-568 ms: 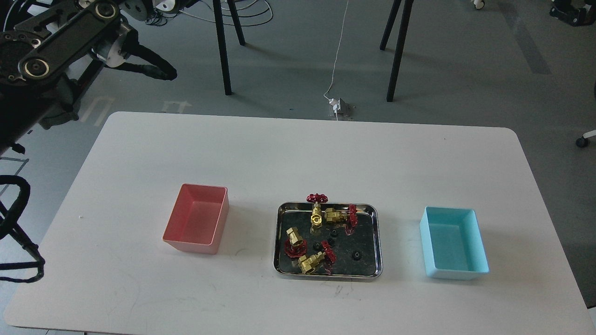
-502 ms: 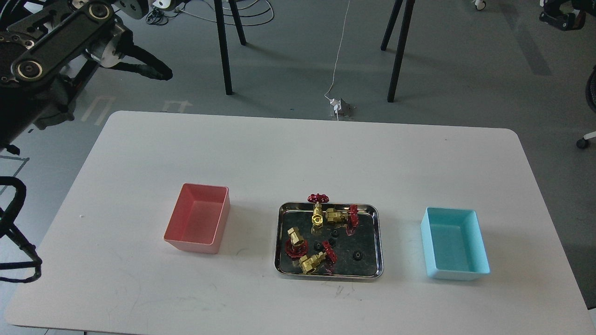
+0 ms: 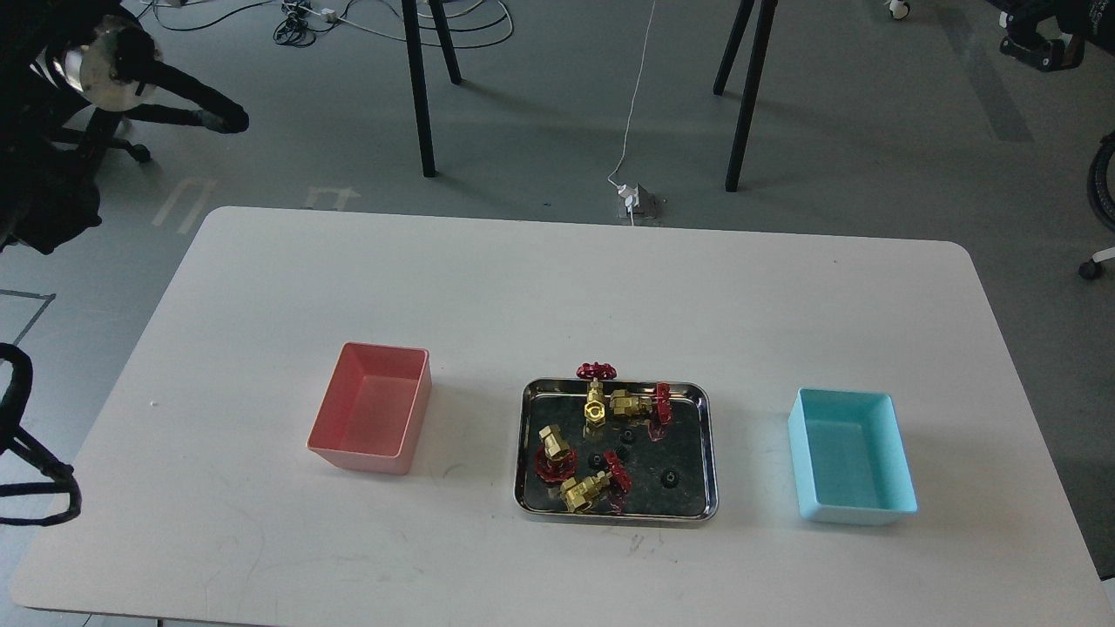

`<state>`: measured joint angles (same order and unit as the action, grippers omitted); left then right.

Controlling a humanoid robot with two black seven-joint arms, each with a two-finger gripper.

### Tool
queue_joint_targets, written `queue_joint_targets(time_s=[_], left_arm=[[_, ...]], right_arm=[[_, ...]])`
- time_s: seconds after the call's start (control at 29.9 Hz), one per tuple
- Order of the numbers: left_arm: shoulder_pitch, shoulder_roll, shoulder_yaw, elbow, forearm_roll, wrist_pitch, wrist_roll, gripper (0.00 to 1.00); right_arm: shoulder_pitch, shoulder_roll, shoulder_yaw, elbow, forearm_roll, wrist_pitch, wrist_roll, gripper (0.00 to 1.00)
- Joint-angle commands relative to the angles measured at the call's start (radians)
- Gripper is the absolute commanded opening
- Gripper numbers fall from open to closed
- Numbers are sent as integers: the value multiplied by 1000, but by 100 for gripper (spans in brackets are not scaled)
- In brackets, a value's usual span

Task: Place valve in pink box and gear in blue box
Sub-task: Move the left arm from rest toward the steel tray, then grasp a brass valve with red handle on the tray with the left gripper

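In the head view, the white desk (image 3: 557,287) carried three containers in a row: the pink box (image 3: 370,420) on the left, a shiny steel tray (image 3: 707,453) in the middle, and the blue box (image 3: 852,456) on the right. Both boxes looked empty. All the parts lay in the tray. Four valves were there: one upright valve (image 3: 595,394) at the far rim, a second (image 3: 636,404) lying just beside it and apparently touching, a third (image 3: 552,453) near the left wall, and a fourth (image 3: 591,488) at the near edge. Small black gears sat among them, one gear (image 3: 668,477) lying apart towards the right, others (image 3: 610,457) crowded between the valves.

The left arm (image 3: 61,113) hung dark at the upper left, off the desk; whether its fingers were released or clenched could not be told. The right arm's fingers were not in view.

Nothing had yet been sorted, by my judgement. The risks lay in the crowding: fingers closing on one valve could knock its neighbour or drag a gear along. The gears, tiny and flat on reflective steel, would likely slip or be missed, and a hard push might slide the tray itself.
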<state>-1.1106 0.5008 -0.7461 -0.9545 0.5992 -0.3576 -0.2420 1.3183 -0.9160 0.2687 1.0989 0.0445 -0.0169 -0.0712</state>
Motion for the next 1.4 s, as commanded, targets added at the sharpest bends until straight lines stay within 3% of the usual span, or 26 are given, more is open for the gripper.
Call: queue_joint_targets(time_s=[0.0, 0.23, 0.37, 0.5, 0.6, 0.8, 1.1, 1.37], left_arm=[[54, 27, 36, -96, 86, -4, -82, 91], [208, 120, 82, -375, 734, 247, -88, 87], [305, 99, 85, -420, 1054, 409, -82, 89], [382, 73, 193, -432, 1374, 603, -74, 90], [452, 68, 278, -420, 1582, 719, -21, 91], [646, -34, 297, -356, 1582, 735, 4, 91], [712, -249, 312, -145, 1582, 737, 3, 91], [762, -260, 350, -106, 1582, 735, -5, 91]], right_arm=[[4, 0, 10, -1, 0, 0, 1, 99], [30, -3, 9, 1, -50, 3, -2, 99], [62, -6, 9, -1, -87, 5, -7, 99], [99, -4, 9, -2, -92, 5, -9, 99], [122, -6, 7, -2, -92, 5, -10, 99], [130, -7, 3, -4, -101, 5, -12, 99], [125, -7, 3, -4, -133, -1, -12, 99], [128, -7, 4, -2, -133, -5, -13, 99]])
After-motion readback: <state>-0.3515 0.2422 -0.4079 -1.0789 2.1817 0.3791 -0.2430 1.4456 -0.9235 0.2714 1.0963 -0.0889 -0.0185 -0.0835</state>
